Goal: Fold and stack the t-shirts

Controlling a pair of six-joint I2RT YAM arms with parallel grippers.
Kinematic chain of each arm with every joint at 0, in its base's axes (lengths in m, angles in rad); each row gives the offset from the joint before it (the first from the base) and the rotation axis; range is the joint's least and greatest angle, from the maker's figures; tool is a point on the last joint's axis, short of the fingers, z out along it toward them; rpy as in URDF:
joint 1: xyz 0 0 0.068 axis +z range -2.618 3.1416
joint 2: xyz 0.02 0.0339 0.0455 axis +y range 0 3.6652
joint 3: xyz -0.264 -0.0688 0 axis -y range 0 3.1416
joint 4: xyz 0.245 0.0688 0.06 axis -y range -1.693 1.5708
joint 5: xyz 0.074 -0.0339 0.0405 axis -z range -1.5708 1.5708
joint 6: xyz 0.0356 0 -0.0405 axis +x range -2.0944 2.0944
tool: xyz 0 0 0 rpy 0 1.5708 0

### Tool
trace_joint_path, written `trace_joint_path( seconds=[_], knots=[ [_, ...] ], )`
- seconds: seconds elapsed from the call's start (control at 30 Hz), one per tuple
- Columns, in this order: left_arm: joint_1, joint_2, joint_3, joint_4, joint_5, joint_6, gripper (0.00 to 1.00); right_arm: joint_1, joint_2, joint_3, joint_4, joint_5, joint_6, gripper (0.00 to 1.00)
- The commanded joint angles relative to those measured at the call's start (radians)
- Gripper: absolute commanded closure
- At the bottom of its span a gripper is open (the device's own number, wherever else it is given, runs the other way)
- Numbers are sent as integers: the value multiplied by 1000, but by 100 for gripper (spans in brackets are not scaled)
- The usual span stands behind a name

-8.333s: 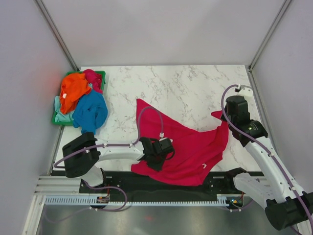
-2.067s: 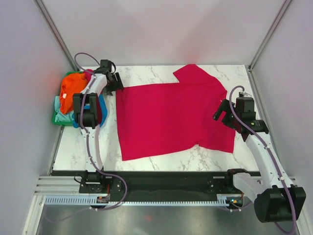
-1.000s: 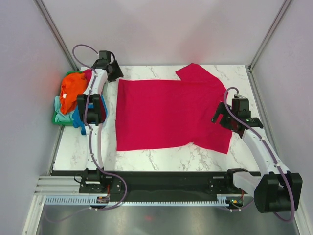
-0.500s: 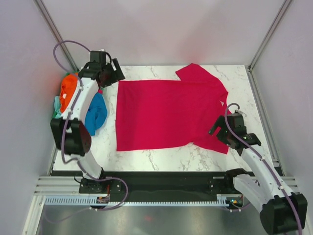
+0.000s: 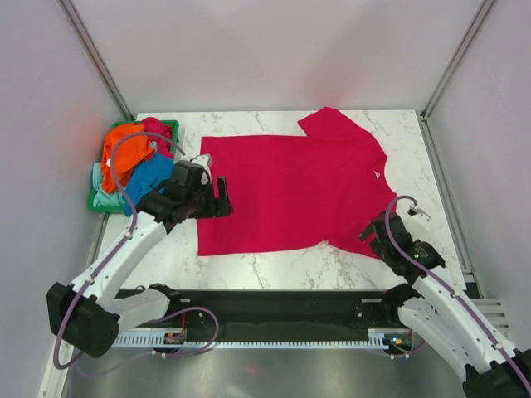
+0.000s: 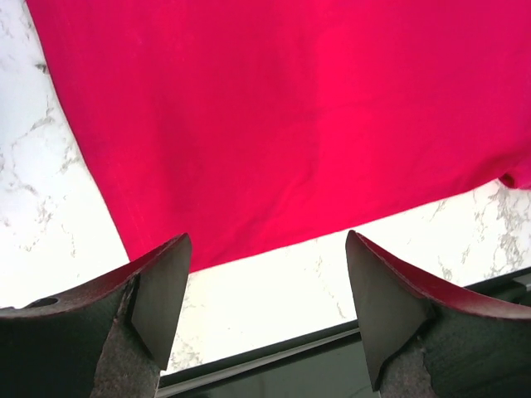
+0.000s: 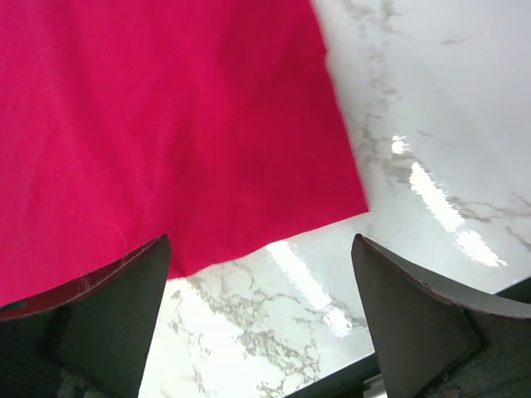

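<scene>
Magenta-red shirt point(image 5: 290, 191) spread flat mid-counter point(image 5: 282, 269), reaching the far edge. My left fingers point(image 5: 222, 197) are open above its left edge. Right fingers point(image 5: 375, 235) are wide open at its near-right corner. Neither grips cloth.

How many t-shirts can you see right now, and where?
5, it seems: a magenta-red shirt spread flat on the table; an orange shirt, a blue shirt, a pale mint shirt and another magenta piece heaped in the green basket. More may be buried underneath.
</scene>
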Motion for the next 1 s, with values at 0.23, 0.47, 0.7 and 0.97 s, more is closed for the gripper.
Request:
trace_joint_path(
  seconds=[0.23,0.47,0.7,0.97],
  knots=[
    [-1,-139,-129,17,-9,37,18,4,220,25,-22,173,182,4],
    [-1,-159,-132,17,0,44,18,2,327,-58,141,141,173,26],
    [-1,-153,-133,15,-13,43,18,1,395,-84,220,150,141,46],
    [-2,-159,-135,0,-92,14,19,-5,366,-93,253,147,79,95]
  ],
)
